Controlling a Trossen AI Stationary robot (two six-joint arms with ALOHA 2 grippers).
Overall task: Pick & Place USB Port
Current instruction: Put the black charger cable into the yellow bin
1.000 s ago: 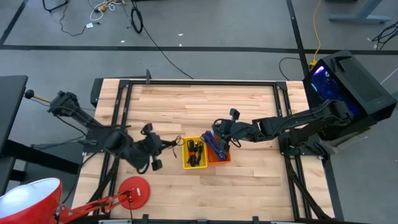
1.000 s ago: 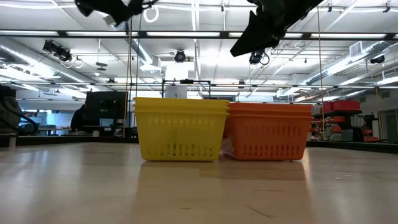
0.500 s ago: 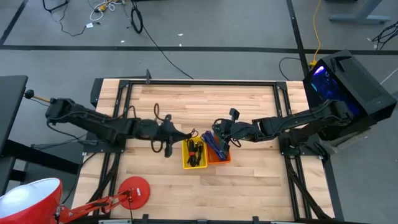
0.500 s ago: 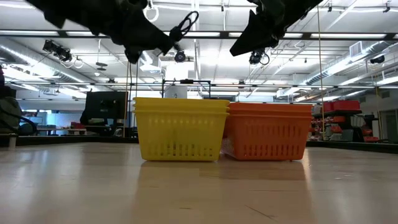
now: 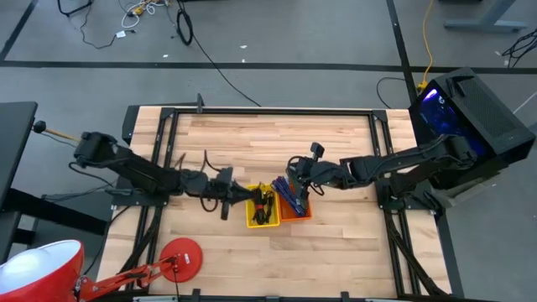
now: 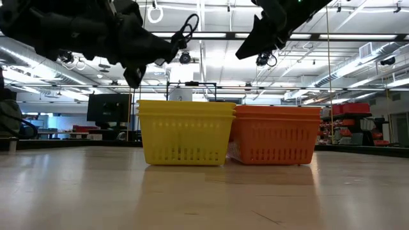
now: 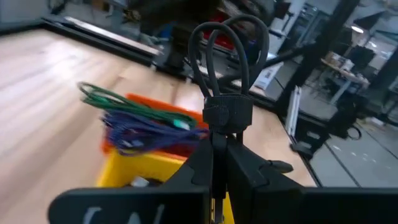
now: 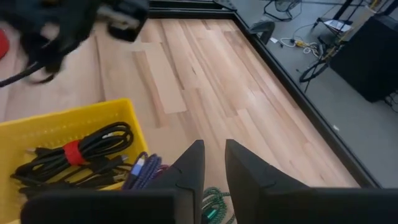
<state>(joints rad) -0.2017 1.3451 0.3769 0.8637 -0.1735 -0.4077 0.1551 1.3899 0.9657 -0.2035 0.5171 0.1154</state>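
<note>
The left gripper (image 5: 236,194) hangs above the light wooden table (image 5: 336,143), just short of the yellow slotted plastic bin (image 5: 262,206), with its fingers (image 7: 244,163) clenched on a black coiled USB cable (image 7: 225,68); the cable's bound neck sits pinched between the fingertips and its loops stand up past them. In the low view this cable (image 6: 186,29) shows as a small loop at the tip of the left gripper (image 6: 163,50), higher than the yellow bin's (image 6: 185,132) rim. Beyond the left fingertips lie the yellow bin (image 7: 146,168) and, touching it, the orange slotted plastic bin (image 7: 155,102), which carries a tangle of blue and green cables (image 7: 140,121) heaped above its rim. The right gripper (image 5: 295,179) hovers over the orange bin (image 5: 295,210), its fingers (image 8: 193,163) released with a narrow gap between them and nothing in it. Just ahead of those fingertips are the blue cables (image 8: 142,170) and a green one (image 8: 210,203), and to one side the yellow bin (image 8: 68,127) holds a bundle of black cables tied with a red strap (image 8: 78,155). In the low view the two bins stand side by side on the tabletop, walls touching, with the right gripper (image 6: 259,39) high above the orange bin (image 6: 276,134).
</note>
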